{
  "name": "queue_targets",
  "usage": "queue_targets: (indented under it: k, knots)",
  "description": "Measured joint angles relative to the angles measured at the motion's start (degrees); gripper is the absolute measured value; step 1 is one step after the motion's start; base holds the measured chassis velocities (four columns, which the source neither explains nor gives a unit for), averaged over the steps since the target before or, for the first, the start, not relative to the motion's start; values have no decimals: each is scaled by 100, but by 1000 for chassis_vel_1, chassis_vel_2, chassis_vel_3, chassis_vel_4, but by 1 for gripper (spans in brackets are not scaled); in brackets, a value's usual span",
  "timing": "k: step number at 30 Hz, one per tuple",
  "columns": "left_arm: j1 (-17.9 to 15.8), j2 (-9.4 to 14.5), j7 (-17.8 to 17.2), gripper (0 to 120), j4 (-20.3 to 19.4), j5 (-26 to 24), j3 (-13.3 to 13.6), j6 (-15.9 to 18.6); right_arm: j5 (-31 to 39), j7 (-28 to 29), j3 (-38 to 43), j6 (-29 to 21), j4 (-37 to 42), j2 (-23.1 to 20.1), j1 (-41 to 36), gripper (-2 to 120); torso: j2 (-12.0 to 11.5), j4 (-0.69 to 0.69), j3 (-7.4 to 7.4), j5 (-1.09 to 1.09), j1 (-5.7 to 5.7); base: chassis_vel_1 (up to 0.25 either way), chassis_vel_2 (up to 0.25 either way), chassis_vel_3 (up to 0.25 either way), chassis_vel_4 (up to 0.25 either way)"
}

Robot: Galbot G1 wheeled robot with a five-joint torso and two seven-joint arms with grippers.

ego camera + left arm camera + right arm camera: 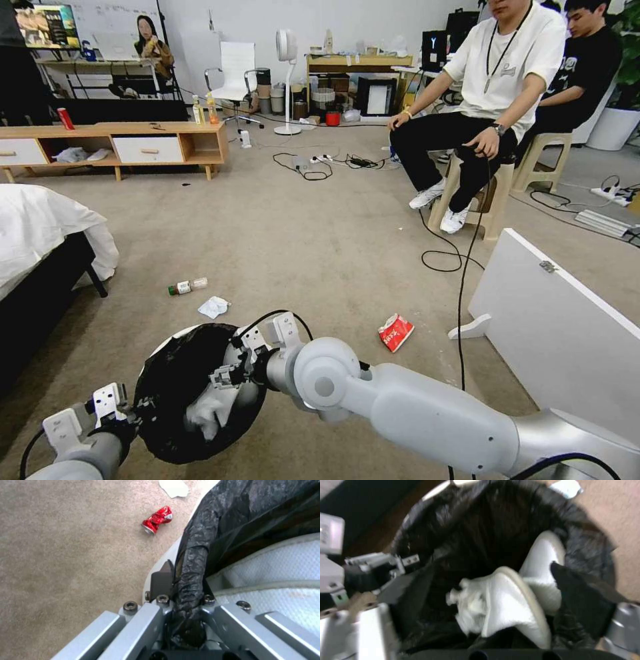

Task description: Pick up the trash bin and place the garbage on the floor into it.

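Note:
The trash bin (170,393), white with a black bag liner, hangs low at the front left. My left gripper (130,408) is shut on its near rim; the left wrist view shows the fingers (163,580) clamping rim and bag (233,517). My right gripper (223,380) reaches over the bin's mouth, open, with a crumpled white piece (500,607) lying in the bag between its fingers (580,597). On the floor (320,240) lie a green-capped bottle (187,287), a white tissue (213,307), a red-and-white packet (396,332) and a crushed red piece (157,520).
A bed (40,240) with white bedding stands at the left. A white board (567,333) leans at the right, with a black cable (460,267) running beside it. Two people sit on stools behind it. A low wooden cabinet (133,143) lines the back.

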Motion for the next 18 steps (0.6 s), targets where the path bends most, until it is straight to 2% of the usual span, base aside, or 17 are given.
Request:
queue_targets:
  k: [3, 12, 15, 17, 18]
  knots:
    - [11, -13, 0, 1, 0, 10, -5, 0, 24, 47, 94, 0, 109, -42, 39, 99, 0, 1, 0, 0, 0, 0, 0, 0, 0]
    - [2, 25, 1, 1, 41, 14, -25, 0, 124, 208, 588, -10, 641, -306, 67, 100, 0, 1, 0, 0, 0, 0, 0, 0, 0]
    - [-7, 39, 0, 1, 78, 28, -26, 0, 128, 238, 899, -13, 944, -556, 14, 100, 0, 2, 0, 1, 0, 0, 0, 0, 0]
    - [-14, 49, 1, 1, 106, 34, -27, 0, -10, 136, 1303, -8, 1231, -909, -142, 100, 0, 0, 0, 1, 0, 0, 0, 0, 0]
    - [-14, 49, 1, 1, 106, 34, -27, 0, -10, 136, 1303, -8, 1231, -909, -142, 100, 0, 0, 0, 1, 0, 0, 0, 0, 0]
